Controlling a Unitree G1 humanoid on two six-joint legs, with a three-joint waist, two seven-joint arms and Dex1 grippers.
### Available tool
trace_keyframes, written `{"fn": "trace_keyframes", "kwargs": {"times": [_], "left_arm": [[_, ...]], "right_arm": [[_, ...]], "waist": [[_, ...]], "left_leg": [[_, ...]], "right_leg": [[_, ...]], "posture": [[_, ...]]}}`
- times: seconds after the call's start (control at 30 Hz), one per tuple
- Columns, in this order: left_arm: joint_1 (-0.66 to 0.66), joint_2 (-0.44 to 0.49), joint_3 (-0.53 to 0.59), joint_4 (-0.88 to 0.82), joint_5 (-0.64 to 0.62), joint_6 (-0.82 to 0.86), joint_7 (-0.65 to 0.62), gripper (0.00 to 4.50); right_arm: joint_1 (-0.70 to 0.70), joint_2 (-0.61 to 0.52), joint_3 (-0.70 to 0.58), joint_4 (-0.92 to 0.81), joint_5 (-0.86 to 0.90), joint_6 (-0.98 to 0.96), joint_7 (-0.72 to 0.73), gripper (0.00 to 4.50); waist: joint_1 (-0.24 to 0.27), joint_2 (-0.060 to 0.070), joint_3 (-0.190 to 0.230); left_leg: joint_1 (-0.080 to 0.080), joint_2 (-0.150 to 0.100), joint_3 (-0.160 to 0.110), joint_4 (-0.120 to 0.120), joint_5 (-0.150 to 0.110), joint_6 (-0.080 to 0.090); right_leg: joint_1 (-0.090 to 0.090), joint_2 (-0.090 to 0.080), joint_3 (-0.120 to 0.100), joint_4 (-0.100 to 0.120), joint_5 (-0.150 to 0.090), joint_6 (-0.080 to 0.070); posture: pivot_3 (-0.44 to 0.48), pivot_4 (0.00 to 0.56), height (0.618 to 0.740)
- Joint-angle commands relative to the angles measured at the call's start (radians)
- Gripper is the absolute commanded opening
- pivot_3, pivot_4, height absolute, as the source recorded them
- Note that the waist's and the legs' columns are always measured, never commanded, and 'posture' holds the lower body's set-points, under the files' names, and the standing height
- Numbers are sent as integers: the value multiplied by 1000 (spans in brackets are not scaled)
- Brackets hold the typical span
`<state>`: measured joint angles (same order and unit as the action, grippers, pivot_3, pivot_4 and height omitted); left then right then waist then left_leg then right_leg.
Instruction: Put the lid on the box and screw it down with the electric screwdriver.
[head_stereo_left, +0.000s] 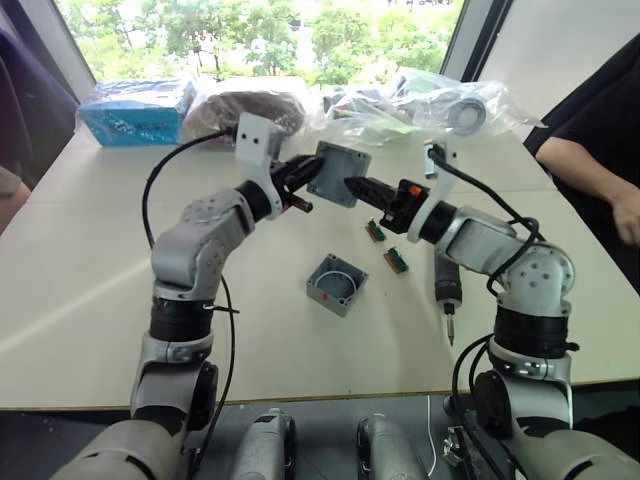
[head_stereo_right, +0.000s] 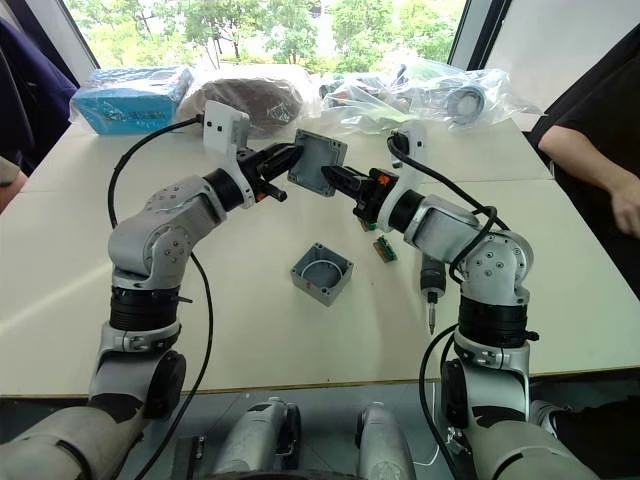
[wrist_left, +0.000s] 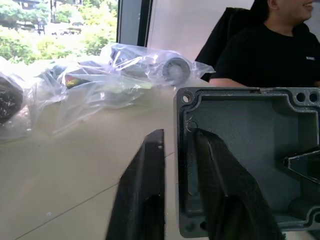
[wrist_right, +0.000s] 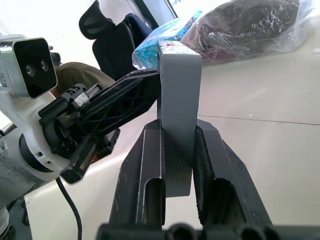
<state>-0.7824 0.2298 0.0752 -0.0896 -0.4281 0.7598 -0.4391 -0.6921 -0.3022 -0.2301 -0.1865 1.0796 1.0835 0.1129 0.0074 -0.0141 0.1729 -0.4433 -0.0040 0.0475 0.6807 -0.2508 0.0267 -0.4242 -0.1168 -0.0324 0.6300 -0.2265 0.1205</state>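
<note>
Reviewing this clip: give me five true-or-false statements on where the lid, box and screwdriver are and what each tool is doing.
1. The lid is held in the air by the right tool. True.
2. The box is already covered. False: it sits open on the table, with nothing on it.
3. The electric screwdriver is gripped by the right tool. False: it lies on the table beside the right arm; that tool is shut on the lid's edge.
4. The left tool also clamps the lid. False: the left wrist view shows its fingers astride the rim, but not shut on it.
5. Two small green circuit pieces lie inside the box. False: they lie on the table, apart from it.
</note>
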Motion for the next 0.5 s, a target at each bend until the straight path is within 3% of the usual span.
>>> {"fn": "trace_keyframes", "kwargs": {"times": [0.03,0.1,0.23,0.33,0.5], "left_arm": [[-26,32,53,-2,-52,7,-32,2541],[-46,78,106,23,-117,62,-75,3310],[-66,172,156,64,-193,138,-138,3310],[-63,222,161,100,-203,149,-169,2454],[-41,241,110,112,-215,152,-236,463]], "right_arm": [[2,-22,5,-72,-13,-33,33,182],[28,-70,44,-124,-90,-83,83,182],[131,-209,150,-232,-322,-272,205,182],[251,-331,242,-285,-597,-588,330,182],[385,-473,355,-223,-1014,-1069,382,182]], "waist": [[-2,0,0],[-2,0,0],[-2,0,0],[2,0,0],[0,-1,1]], "left_leg": [[0,0,0,0,0,0],[0,0,0,0,0,0],[0,0,0,-1,0,0],[0,-1,0,-1,0,0],[0,-2,1,-1,0,-1]], "right_leg": [[0,0,0,0,0,0],[0,0,0,0,0,0],[0,0,0,0,0,0],[0,0,0,-1,-1,1],[0,0,0,-2,-1,2]], "posture": [[0,150,740],[0,150,740],[0,150,740],[0,150,740],[0,150,740]]}}
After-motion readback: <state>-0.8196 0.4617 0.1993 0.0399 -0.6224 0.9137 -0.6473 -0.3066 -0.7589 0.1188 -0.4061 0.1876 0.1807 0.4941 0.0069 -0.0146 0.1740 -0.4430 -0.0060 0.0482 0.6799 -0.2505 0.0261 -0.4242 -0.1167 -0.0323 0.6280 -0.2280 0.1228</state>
